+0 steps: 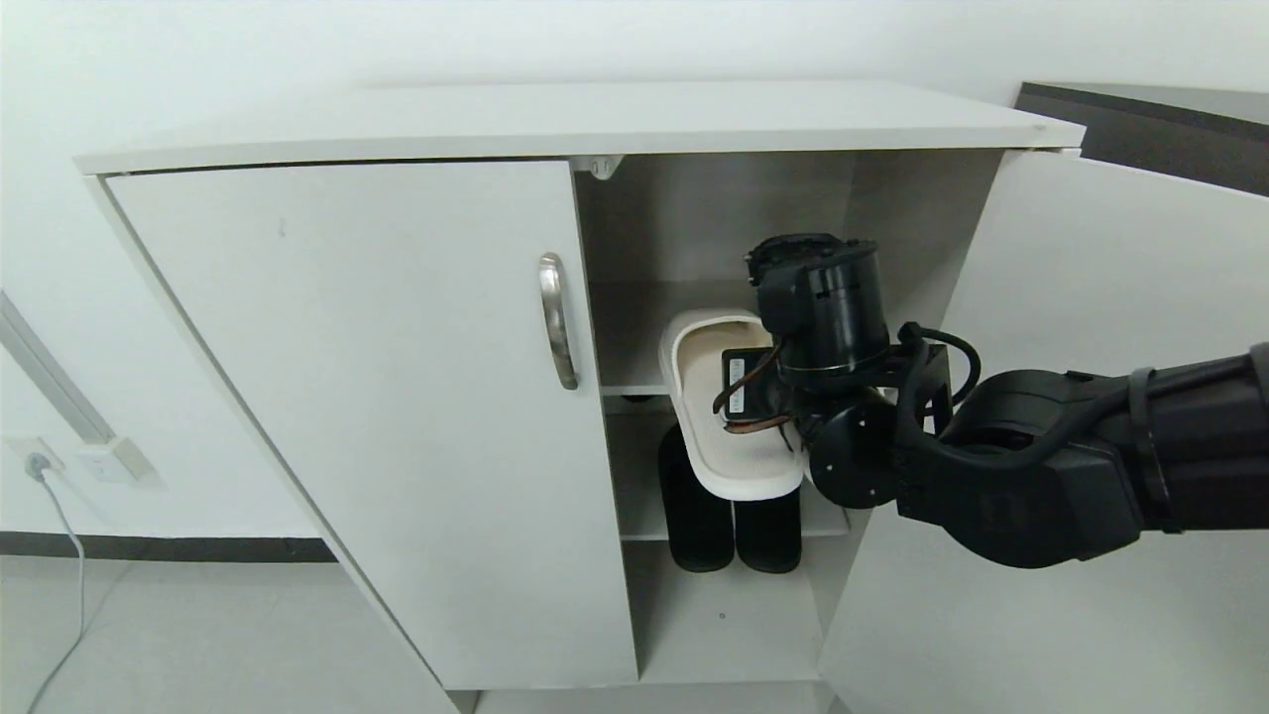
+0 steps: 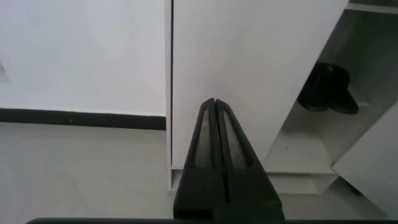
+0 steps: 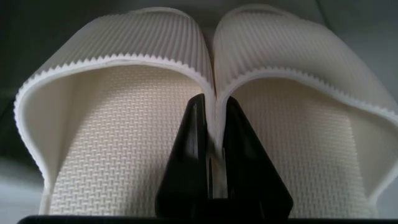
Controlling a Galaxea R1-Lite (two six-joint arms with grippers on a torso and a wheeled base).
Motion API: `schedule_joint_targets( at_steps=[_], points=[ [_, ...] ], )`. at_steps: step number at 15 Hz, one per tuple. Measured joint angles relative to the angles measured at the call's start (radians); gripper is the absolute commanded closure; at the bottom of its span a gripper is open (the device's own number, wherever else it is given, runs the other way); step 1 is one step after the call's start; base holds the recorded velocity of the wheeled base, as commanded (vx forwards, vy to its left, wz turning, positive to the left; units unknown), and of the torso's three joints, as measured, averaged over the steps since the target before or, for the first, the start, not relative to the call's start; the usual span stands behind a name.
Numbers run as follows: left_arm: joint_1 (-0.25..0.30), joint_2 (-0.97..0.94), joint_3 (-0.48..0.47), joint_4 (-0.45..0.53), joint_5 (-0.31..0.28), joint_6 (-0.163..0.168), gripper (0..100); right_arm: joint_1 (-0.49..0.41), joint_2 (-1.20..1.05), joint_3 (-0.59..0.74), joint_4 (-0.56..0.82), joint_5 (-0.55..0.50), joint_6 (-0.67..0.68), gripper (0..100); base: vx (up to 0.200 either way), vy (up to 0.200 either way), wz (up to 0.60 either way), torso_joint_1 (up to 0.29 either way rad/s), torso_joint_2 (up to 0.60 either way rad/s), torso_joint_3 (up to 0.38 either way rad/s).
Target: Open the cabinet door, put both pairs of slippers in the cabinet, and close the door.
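In the right gripper point(image 3: 214, 106), a pair of cream-white ribbed foam slippers point(image 3: 118, 155), pinched by the two inner edges, pressed together between the black fingers point(image 3: 194, 143); only a narrow gap left between these. Held side by side and tilted, toe ends uppermost, before the open right half of the white two-door cabinet point(image 1: 555, 119), about level with the upper shelf point(image 1: 630, 389). Cannot tell whether touching that shelf, being covered there by the black wrist.

In the left gripper point(image 2: 214, 106), nothing; fingers pressed fully together, facing the closed left door point(image 1: 347, 397) and the floor before it.

Below the cream pair, on the lower shelf point(image 1: 644, 521), a pair of black slippers point(image 1: 729, 526), side by side, ends reaching over the front edge of this shelf. On the closed left door, near its inner edge, an upright curved metal handle point(image 1: 557, 322). At the right side of the cabinet, the open right door point(image 1: 1091, 317), swung out wide.

Around the cabinet, a white wall point(image 1: 198, 59) and a light grey floor point(image 1: 149, 635), with a dark skirting strip point(image 1: 149, 547) between them. On the wall left of the cabinet, a slanting white cable duct point(image 1: 50, 382), a white socket point(image 1: 40, 461), and a grey cable point(image 1: 74, 595) hanging from it down to the floor. Behind the top right corner of the cabinet, a dark-edged flat surface point(image 1: 1140, 114), cut off by the edge; hard to say what.
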Motion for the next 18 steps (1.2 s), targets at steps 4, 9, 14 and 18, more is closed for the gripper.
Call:
schedule_joint_targets(
  at_steps=[4,9,14,18],
  points=[
    [0.000,0.000,0.000,0.000,0.000,-0.001,100,-0.004,0.022,-0.026,0.004,0.004,-0.006,100,0.000,0.000,0.00,0.000,0.00,0.000],
    [0.000,0.000,0.000,0.000,0.000,-0.001,100,-0.055,0.116,-0.182,0.009,0.008,-0.035,100,0.000,0.000,0.00,0.000,0.00,0.000],
    [0.000,0.000,0.000,0.000,0.000,-0.001,100,-0.084,0.193,-0.305,0.062,0.011,-0.049,100,0.000,0.000,0.00,0.000,0.00,0.000],
    [0.000,0.000,0.000,0.000,0.000,-0.001,100,-0.101,0.220,-0.377,0.114,0.012,-0.057,100,0.000,0.000,0.00,0.000,0.00,0.000]
  ],
)
